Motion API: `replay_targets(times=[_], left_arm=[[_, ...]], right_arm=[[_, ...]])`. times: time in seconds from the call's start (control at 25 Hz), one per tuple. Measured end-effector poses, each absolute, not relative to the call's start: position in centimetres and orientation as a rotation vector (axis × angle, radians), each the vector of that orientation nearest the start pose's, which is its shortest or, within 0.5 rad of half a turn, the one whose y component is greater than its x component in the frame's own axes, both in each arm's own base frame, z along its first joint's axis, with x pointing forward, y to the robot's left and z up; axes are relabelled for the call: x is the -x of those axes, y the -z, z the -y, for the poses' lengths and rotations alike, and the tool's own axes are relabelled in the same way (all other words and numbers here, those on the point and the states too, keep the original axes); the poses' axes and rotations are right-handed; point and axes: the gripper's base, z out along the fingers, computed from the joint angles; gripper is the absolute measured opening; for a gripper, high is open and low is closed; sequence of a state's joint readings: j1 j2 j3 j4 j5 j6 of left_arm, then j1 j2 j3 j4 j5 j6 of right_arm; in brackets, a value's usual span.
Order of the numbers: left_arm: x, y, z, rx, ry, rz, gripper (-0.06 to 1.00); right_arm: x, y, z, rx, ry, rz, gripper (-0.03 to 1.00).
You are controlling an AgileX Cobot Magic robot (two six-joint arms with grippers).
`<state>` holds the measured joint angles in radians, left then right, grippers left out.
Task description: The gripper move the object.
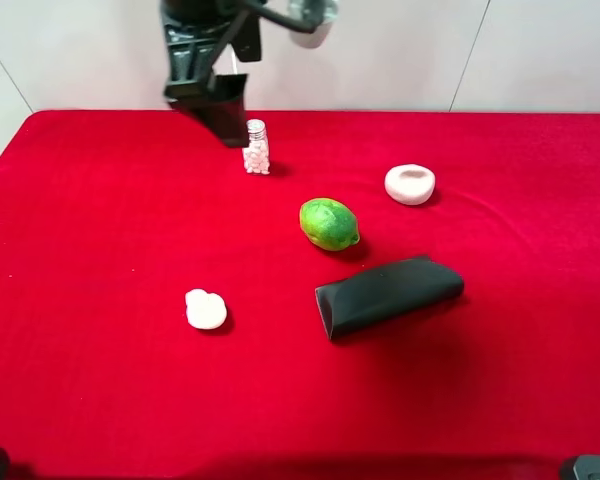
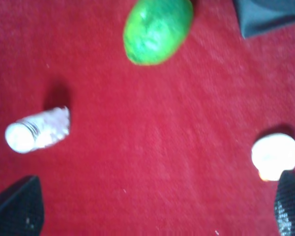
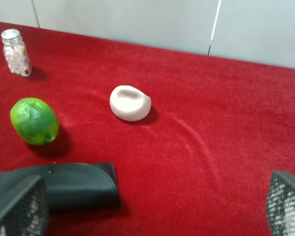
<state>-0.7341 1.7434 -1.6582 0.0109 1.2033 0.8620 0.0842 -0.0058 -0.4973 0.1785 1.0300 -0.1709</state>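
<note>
Object (image 1: 329, 223): a green lime-like fruit, laid on its side near the middle of the table (image 1: 90, 380), a little toward the far edge. It is touched by nothing and open from above, so a grasp from overhead is judged possible.
Left gripper (image 1: 220, 112): raised over the far edge toward the far-left corner, just beside the pill bottle (image 1: 256, 146). Its fingers (image 2: 17, 209) are spread wide with nothing between them, as suits an approach not yet made.
Right gripper (image 3: 152, 209): likewise parted and empty; it is not shown in the high view.
Pouch (image 1: 388, 293): a dark roll laid just beside the object on the near side, apparently without contact.
Others: a white dish (image 1: 410, 183) toward the far-right corner and a white knob (image 1: 205, 309) toward the near-left, both well apart from the object.
Risk: the bottle could be knocked over as the left gripper is brought across.
</note>
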Motion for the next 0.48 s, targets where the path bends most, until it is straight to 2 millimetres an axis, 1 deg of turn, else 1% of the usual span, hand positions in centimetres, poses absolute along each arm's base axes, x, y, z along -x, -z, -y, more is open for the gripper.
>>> replay_targets(times=[0.2, 0.48], left_arm=[[-25.3, -33.1, 22.7, 2.465, 0.053, 2.455, 0.91], [-22.2, -32.5, 19.8, 2.286, 0.02, 2.57, 0.9]], right_arm=[[0.6, -28.0, -1.3, 0.26, -0.157, -1.984, 0.69], [0.6, -28.0, -1.3, 0.26, -0.157, -1.984, 0.69]])
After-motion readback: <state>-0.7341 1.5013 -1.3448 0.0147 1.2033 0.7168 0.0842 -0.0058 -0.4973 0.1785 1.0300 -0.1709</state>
